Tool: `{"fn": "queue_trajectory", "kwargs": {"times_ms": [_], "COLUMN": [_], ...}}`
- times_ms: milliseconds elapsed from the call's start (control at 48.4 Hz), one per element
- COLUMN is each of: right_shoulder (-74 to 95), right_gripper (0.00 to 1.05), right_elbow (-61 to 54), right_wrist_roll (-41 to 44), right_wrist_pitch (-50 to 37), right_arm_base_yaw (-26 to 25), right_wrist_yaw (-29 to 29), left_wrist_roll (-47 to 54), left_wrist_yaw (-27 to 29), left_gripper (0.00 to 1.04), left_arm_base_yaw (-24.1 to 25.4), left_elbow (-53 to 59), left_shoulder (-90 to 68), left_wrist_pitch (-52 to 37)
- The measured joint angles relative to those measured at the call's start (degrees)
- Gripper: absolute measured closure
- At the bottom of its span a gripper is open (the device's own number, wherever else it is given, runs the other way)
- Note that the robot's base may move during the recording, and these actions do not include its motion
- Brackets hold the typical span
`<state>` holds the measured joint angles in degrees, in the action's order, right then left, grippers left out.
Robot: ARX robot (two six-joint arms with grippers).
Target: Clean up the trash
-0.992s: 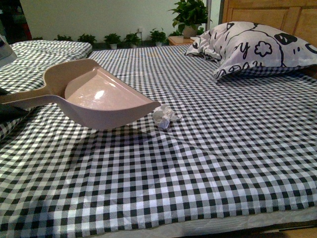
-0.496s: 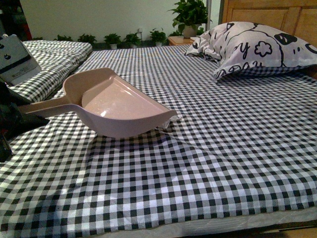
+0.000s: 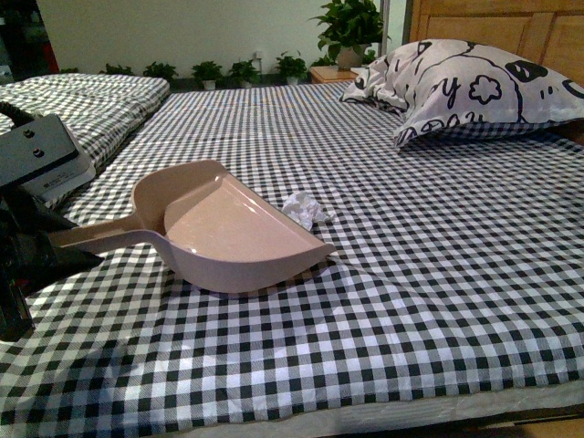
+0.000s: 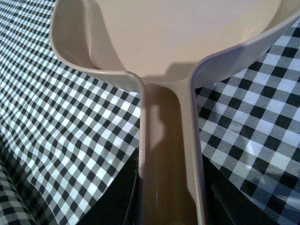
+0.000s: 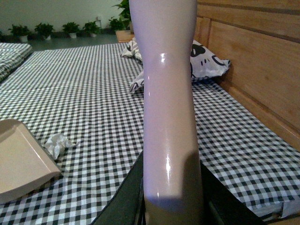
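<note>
Trash lies just beside the rim of the dustpan, apart from my left fingers pinching its handle and right fingers pinching a pale shaft.

A bed in black-and-white checked cloth fills the foreground. A patterned pillow lies at its far right corner, against a wooden headboard. A second checked bed lies beyond the left edge. Small potted plants line the pale back wall. A larger plant stands on a wooden nightstand. The light is dim.
</note>
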<state>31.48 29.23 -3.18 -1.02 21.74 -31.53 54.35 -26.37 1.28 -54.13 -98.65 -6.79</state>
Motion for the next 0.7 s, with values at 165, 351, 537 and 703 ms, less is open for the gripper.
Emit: {"fn": "queue_trajectory", "kwargs": {"times_ms": [165,351,537,703], "right_shoulder": [0.00,0.00,0.00,0.00], "right_gripper": [0.84,0.84,0.84,0.84], "right_elbow": [0.00,0.00,0.00,0.00], "right_wrist_roll": [0.00,0.00,0.02,0.02], "right_wrist_pitch": [0.00,0.00,0.00,0.00], "right_arm_base_yaw": [0.00,0.00,0.00,0.00], "right_wrist_yaw": [0.00,0.00,0.00,0.00], "left_wrist_roll": [0.33,0.52,0.37,0.26], "left_wrist_yaw": [0.00,-0.22,-0.42,-0.61], "left_gripper": [0.77,0.77,0.77,0.77], "left_arm_base_yaw": [0.00,0.09,0.44,0.63], "left_elbow": [0.02,0.00,-0.24,-1.16], "left_shoulder": [-0.76,-2.01,-3.13,-3.69], "left_wrist_pitch": [0.13,2.29,1.95,2.93]}}
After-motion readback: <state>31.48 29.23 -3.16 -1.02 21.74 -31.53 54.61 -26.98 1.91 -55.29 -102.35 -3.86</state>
